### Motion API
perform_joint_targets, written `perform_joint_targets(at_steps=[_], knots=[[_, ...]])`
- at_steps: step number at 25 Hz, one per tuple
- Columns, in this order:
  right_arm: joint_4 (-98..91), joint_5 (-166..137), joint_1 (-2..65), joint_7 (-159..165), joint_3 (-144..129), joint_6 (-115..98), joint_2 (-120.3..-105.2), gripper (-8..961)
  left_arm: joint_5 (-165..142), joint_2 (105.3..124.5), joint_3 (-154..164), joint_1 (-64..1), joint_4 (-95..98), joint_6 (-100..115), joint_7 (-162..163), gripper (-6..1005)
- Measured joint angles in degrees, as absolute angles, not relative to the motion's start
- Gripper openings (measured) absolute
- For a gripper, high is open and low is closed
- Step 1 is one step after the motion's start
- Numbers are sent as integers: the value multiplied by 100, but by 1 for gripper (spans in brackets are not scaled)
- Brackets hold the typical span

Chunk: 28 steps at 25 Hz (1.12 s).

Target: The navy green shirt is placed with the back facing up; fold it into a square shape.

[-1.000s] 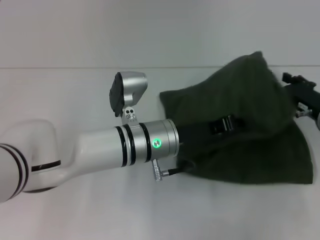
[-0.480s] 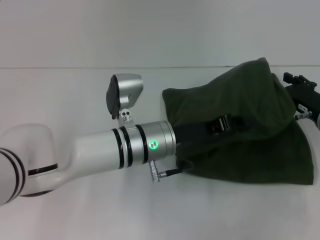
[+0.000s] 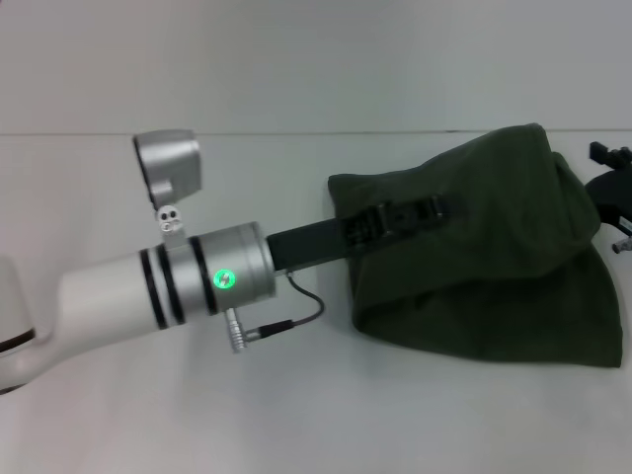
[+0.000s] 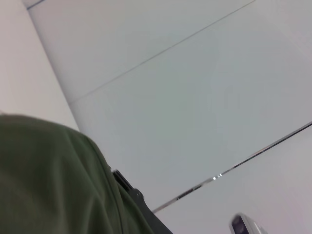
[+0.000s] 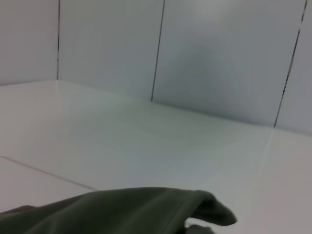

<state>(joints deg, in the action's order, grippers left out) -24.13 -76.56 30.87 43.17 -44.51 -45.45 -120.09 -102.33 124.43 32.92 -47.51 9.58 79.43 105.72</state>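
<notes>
We see one navy green shirt bunched into a loose dark mound on the right part of the white table, its upper edge lifted into a rounded hump toward the far right and its lower edge lying flat on the tabletop. No lettering shows on the visible cloth, only plain olive fabric with soft folds. Our left gripper reaches in from the left along the table and its black fingers lie against the near left edge of the shirt, partly covered by the cloth, and they are opening. Behind it the silver wrist with a green light and a thin black cable sits just left of the shirt. Our right gripper shows only as a black piece at the far right edge, just beside the raised hump of the shirt; its fingers are hidden from us. In the left wrist view the shirt fills one corner, and in the right wrist view a fold of it lies low over the pale table. We count one shirt, two grippers, one table.
</notes>
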Motion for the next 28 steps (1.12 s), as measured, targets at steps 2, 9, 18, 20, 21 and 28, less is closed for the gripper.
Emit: perform_joint_targets(at_steps=[2, 9, 18, 20, 21, 28], knots=[[-2384, -7356, 2963, 3715, -4357, -4849, -12016, 892, -10233, 12434, 3283, -4614, 1117, 8055, 10571, 447], [-2337, -6711, 2725, 3538, -4295, -5109, -12007, 891, -10165, 12416, 3260, -4345, 1388, 8168, 10572, 672], [-2185, -6594, 2469, 4177, -4039, -4841, -11974, 890, -10156, 12406, 3251, -4118, 1718, 8492, 10500, 671], [-2277, -6807, 2354, 4997, -4079, -4915, -11909, 890, -10127, 12411, 3247, -3935, 1951, 8861, 10218, 671], [-2372, -7027, 2296, 5474, -4109, -5013, -11864, 890, -10116, 12408, 3245, -3852, 2037, 9021, 10057, 672], [-3281, -9016, 2122, 9255, -4143, -6290, -11400, 889, -10236, 12396, 3318, -3026, 2918, 9824, 8685, 673]])
